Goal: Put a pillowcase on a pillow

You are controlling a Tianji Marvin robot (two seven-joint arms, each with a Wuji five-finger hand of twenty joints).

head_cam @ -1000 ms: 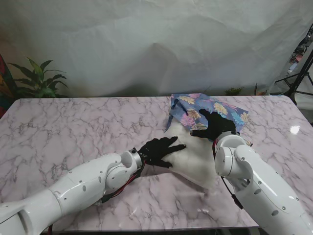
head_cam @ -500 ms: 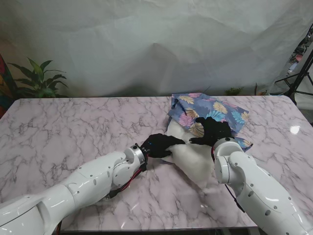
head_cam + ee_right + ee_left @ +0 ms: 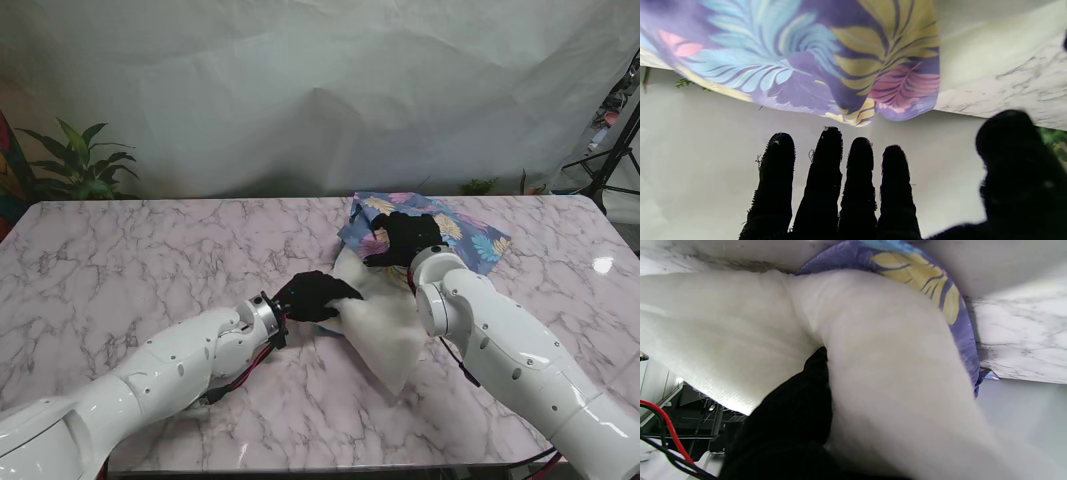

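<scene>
A white pillow [image 3: 385,325] lies on the marble table [image 3: 150,260], its far end tucked into a purple floral pillowcase [image 3: 470,235]. My left hand [image 3: 312,295], in a black glove, is shut on the pillow's left edge. In the left wrist view the pillow [image 3: 890,373] bulges over my left hand [image 3: 790,426], with the pillowcase [image 3: 927,273] beyond it. My right hand [image 3: 405,238] hovers over the pillowcase's left part. The right wrist view shows my right hand [image 3: 840,193] open, fingers straight and holding nothing, near the pillowcase [image 3: 806,60].
A potted plant [image 3: 85,165] stands beyond the table's far left corner. A black tripod [image 3: 615,150] stands off the far right. A white backdrop hangs behind the table. The table's near edge runs under both forearms.
My left hand closed on the pillow's edge and drew it left. My right hand left the pillow and moved farther away and left, over the pillowcase.
</scene>
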